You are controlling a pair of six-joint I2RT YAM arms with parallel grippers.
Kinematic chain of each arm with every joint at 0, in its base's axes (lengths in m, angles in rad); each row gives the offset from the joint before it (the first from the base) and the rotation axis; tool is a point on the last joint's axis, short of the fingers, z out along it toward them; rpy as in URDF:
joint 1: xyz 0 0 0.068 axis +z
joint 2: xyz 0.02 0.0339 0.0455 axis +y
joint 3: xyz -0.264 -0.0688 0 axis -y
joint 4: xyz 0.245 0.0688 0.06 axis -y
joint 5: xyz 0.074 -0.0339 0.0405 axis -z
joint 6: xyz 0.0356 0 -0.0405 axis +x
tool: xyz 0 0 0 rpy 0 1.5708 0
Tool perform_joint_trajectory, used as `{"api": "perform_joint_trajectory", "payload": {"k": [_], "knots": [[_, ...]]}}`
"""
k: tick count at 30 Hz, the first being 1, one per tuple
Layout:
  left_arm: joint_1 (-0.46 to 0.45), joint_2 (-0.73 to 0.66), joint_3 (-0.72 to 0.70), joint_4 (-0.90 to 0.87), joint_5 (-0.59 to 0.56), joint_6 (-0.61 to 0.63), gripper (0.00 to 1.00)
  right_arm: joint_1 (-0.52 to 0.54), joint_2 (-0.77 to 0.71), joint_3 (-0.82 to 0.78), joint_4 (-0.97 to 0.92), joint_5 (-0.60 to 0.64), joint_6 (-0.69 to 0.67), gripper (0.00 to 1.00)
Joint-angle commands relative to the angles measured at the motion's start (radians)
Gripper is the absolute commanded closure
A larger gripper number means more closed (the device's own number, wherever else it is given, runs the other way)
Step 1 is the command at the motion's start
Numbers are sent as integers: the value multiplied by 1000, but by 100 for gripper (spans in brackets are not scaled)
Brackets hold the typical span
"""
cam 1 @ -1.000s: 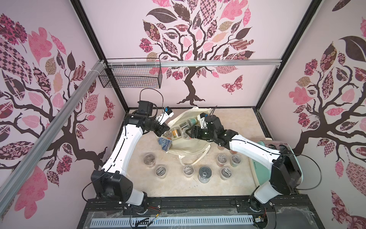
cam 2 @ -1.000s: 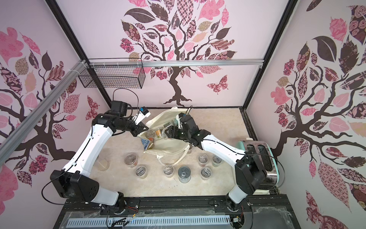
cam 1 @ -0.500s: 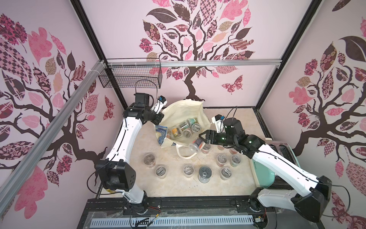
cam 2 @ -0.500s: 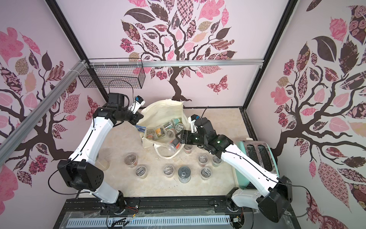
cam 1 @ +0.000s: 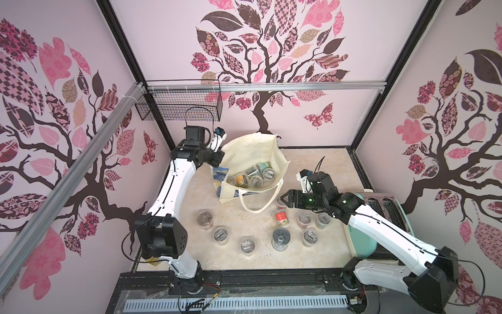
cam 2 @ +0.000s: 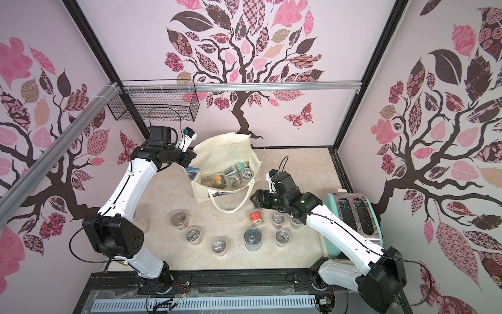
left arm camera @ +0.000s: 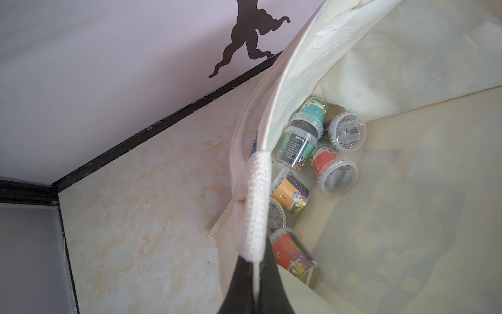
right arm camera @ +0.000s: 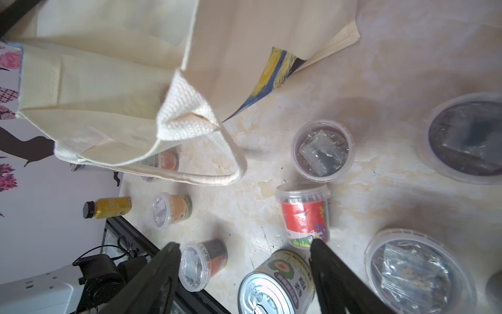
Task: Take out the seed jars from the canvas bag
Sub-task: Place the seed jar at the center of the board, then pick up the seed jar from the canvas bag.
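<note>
Container: canvas bag [cam 1: 251, 152], a cream tote standing open-mouthed toward the back of the table [cam 1: 312, 165]; blue-and-yellow print shows on its outer face.
Left claw: left gripper [left arm camera: 254, 265], jaws pinched together on a white rope handle [left arm camera: 256, 204] at the bag's rim, holding that side up.
Contents of bag: seed jars [left arm camera: 330, 163], at least six in a heap on the bag's floor. They are clear-lidded, lie at various tilts, and carry red, orange and teal labels.
Table stock: more seed jars [cam 1: 220, 234] stand upright in a loose row in front of the bag, all apart from one another.
Odd one: red-labelled jar [right arm camera: 304, 217], lying on its side just beneath the right claw. I cannot tell whether a fingertip touches it.
Right claw: right gripper [right arm camera: 244, 252], jaws spread wide with nothing between them, above the table just beside the bag's front right corner.
Loose loop: second handle [cam 1: 258, 208], lying on the table in front of the bag.
Non-task items: tin can [cam 1: 281, 238], upright among the jars; teal toaster [cam 2: 355, 214] at the table's right edge; yellow bottle [right arm camera: 107, 207] with a black cap, near the table's edge.
</note>
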Motion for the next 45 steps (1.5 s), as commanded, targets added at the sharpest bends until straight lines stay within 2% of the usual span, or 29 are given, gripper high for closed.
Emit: {"api": "perform_joint_trajectory", "payload": {"k": [1, 6, 13, 15, 24, 30, 35, 39, 45], "knots": [[3, 0, 7, 72, 11, -12, 100, 1, 40, 18, -18, 48, -79, 21], [4, -13, 12, 49, 34, 7, 100, 2, 65, 59, 2, 26, -124, 19], [4, -41, 19, -117, 246, 122, 100, 3, 110, 252, 40, -88, -160, 20], [2, -52, 11, -150, 281, 152, 100, 30, 146, 306, 59, -77, -177, 21], [-18, -121, -103, -240, 320, 257, 100, 152, 428, 488, 112, 183, -216, 19], [-54, -150, -160, -284, 334, 300, 100, 162, 541, 401, 273, 247, -222, 16], [-70, -151, -187, -260, 333, 258, 100, 161, 629, 367, 351, 288, -282, 12], [-72, -153, -192, -251, 334, 252, 100, 162, 719, 404, 354, 313, -349, 8], [-72, -151, -189, -250, 331, 240, 100, 157, 827, 466, 358, 416, -332, 2]]}}
